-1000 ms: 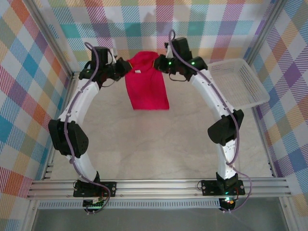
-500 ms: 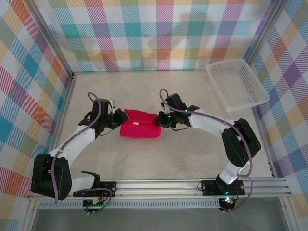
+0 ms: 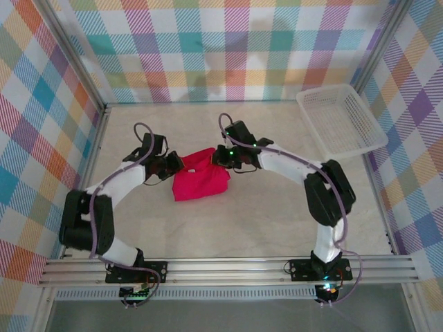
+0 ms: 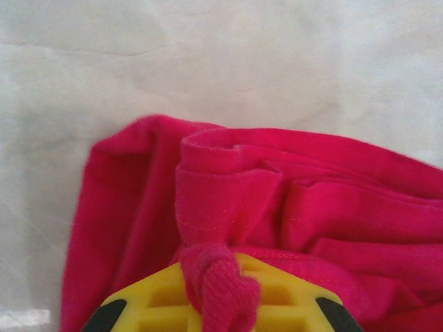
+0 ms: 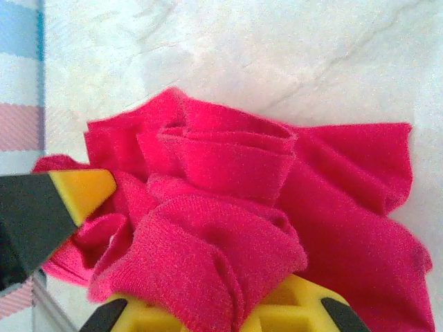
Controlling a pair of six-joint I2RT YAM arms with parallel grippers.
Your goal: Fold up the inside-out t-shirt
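The inside-out t-shirt [image 3: 201,182] is a crimson bunch lying on the pale table, its upper edge lifted between the two arms. My left gripper [image 3: 176,164] is shut on a twisted fold at the shirt's left upper corner [image 4: 220,280]. My right gripper [image 3: 217,158] is shut on a thick wad of cloth at the right upper corner [image 5: 208,277]. Layered folds and a hem of the shirt [image 4: 277,207] spread away from the left jaws. In the right wrist view, a yellow and black finger of the left gripper [image 5: 55,204] shows close by on the left.
A white mesh basket [image 3: 340,121] stands at the back right against the checked wall. Bare marbled tabletop [image 3: 228,235] lies in front of the shirt. Metal frame rails [image 3: 228,268] run along the near edge by the arm bases.
A second ago both grippers held the shirt hanging high at the back. They brought it down onto the table, then drew closer together, and the cloth has bunched up.
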